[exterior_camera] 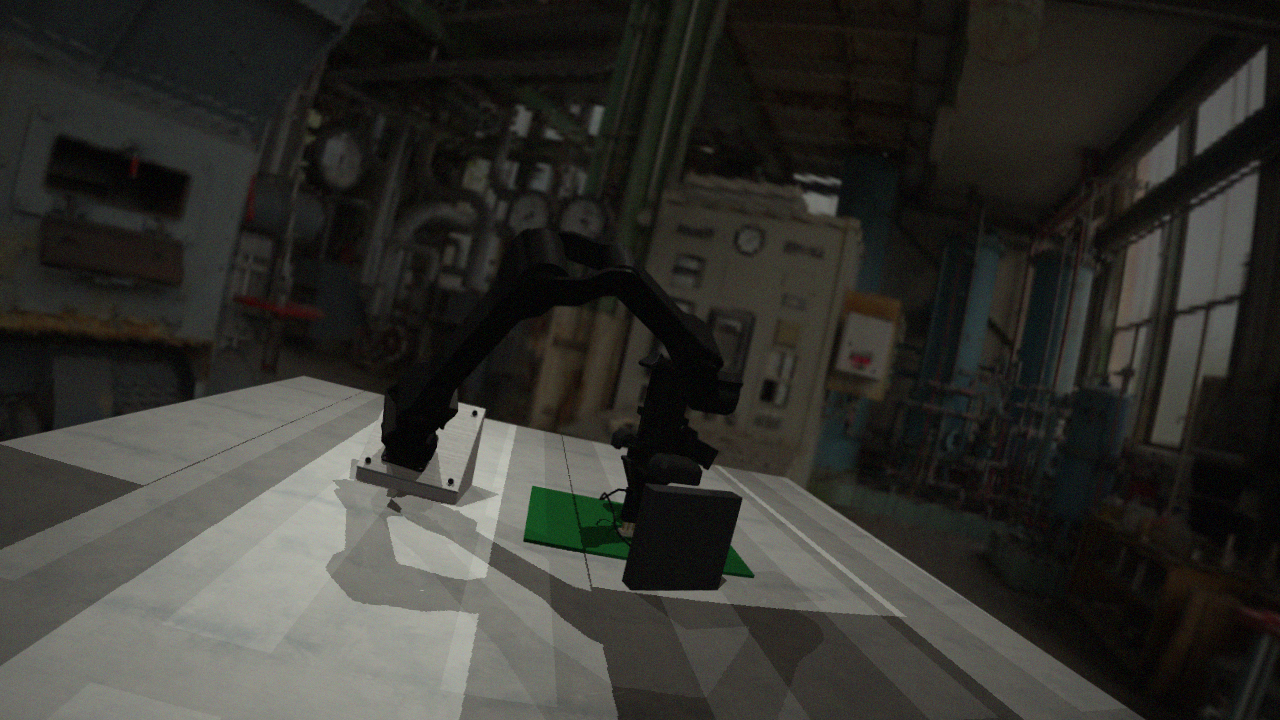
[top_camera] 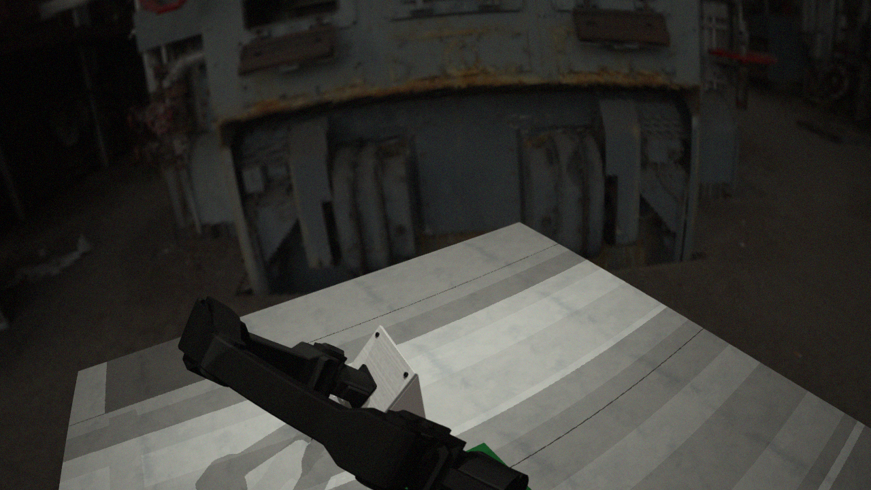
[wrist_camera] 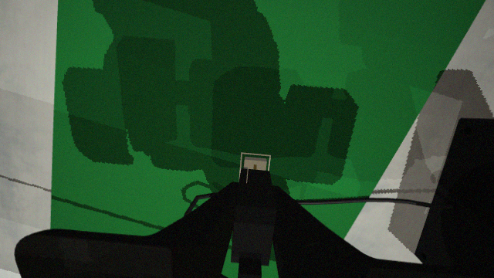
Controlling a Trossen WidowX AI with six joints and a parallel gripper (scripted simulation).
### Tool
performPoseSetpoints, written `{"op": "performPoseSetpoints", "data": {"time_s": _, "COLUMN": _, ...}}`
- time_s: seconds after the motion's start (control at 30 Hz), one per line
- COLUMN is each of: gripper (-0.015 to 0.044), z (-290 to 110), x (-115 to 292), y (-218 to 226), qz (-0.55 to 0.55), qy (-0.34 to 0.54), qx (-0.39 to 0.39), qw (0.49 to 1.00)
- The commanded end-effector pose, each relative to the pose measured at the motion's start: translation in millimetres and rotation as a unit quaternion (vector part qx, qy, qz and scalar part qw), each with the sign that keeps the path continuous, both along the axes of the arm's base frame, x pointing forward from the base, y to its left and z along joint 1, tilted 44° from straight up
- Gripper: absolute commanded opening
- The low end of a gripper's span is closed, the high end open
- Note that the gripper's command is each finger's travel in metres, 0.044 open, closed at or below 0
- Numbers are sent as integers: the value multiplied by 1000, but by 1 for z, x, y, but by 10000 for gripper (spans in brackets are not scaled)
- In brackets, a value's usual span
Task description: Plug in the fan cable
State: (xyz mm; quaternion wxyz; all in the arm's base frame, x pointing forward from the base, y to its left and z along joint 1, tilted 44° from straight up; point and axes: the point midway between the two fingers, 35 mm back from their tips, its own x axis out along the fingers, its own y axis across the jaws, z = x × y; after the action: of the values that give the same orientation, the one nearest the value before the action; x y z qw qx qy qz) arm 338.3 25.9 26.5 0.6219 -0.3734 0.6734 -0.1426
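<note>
My gripper (exterior_camera: 630, 512) (wrist_camera: 254, 191) is shut on the fan cable's small black plug (wrist_camera: 258, 177), low over the green board (exterior_camera: 556, 521) (wrist_camera: 316, 216). The pale header (exterior_camera: 626, 530) (wrist_camera: 255, 161) stands on the board at the fingertips. In the wrist view the plug covers the near part of the header; its far end and a pin show beyond the plug. How deep the plug sits is hidden. The thin black cable (wrist_camera: 347, 201) runs right to the square black fan (exterior_camera: 684, 537) (wrist_camera: 463, 193). In the top view the arm hides the fingertips and most of the board (top_camera: 485, 450).
The fan stands upright beside the board, close to the gripper, and hides part of the board in the exterior view. The cable also loops to the left of the fingers. The arm's pale base plate (top_camera: 389, 359) (exterior_camera: 460, 452) stands behind. Stripes of shadow cross the board and table (exterior_camera: 268, 626).
</note>
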Motion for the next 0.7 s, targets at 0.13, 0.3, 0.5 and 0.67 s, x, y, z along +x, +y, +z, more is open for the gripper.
{"op": "performPoseSetpoints", "data": {"time_s": 0.13, "gripper": 0, "z": -2, "x": 1, "y": -2, "qz": 2, "qy": 0, "qx": -3, "qw": 1000}}
{"op": "performPoseSetpoints", "data": {"time_s": 0.3, "gripper": 0, "z": -4, "x": 1, "y": -5, "qz": 2, "qy": 0, "qx": -3, "qw": 1000}}
{"op": "performPoseSetpoints", "data": {"time_s": 0.5, "gripper": 0, "z": -7, "x": 1, "y": -8, "qz": 2, "qy": 0, "qx": -3, "qw": 1000}}
{"op": "performPoseSetpoints", "data": {"time_s": 0.67, "gripper": 0, "z": -10, "x": 1, "y": -10, "qz": 2, "qy": 0, "qx": -3, "qw": 1000}}
